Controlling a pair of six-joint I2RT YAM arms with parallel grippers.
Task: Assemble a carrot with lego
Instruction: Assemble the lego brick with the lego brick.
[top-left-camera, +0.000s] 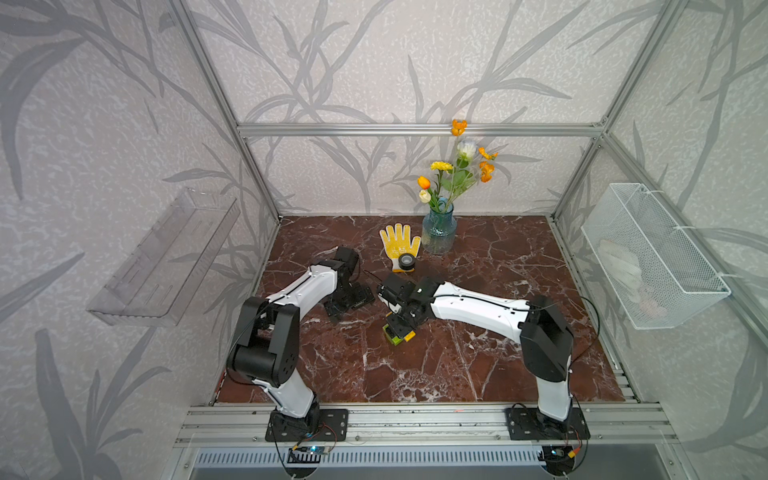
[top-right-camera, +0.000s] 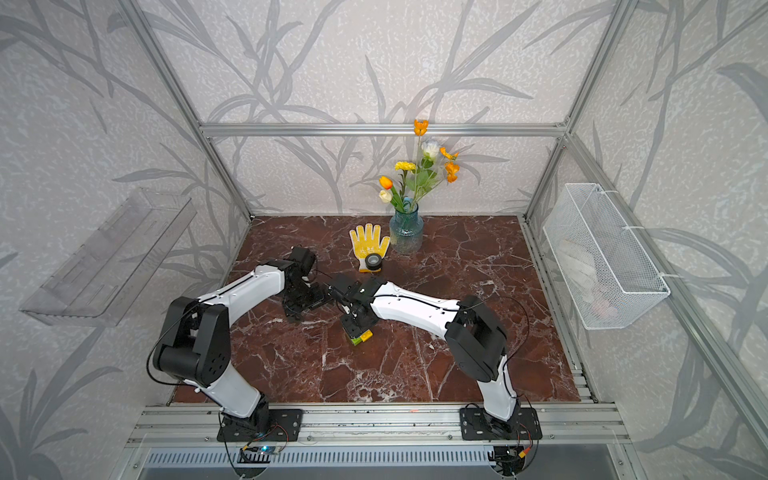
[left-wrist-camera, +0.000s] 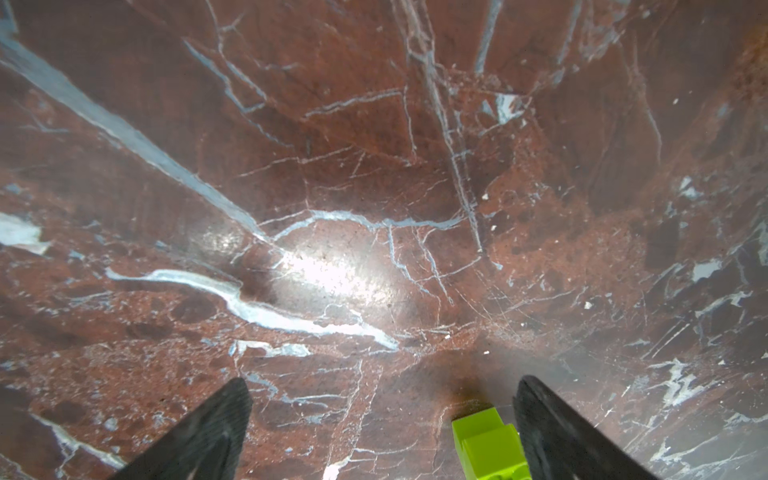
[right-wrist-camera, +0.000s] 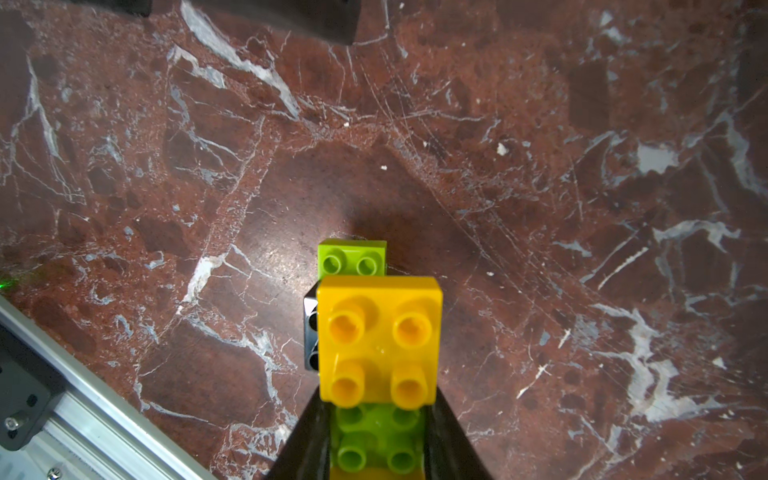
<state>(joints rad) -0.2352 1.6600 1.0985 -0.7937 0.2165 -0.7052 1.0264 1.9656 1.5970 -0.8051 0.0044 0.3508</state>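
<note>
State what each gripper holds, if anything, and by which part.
The right gripper clamps the brick cluster by the two sides of a green brick in it. The left gripper is open, holding nothing.

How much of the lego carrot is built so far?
Done: a cluster of joined studded plastic bricks, lime-green with a yellow-orange square brick on top. In hand: the right gripper is shut on that cluster. Left: one loose lime-green plastic brick sits beside a finger of the open left gripper, not joined yet. Whether more bricks wait, I cannot tell.
</note>
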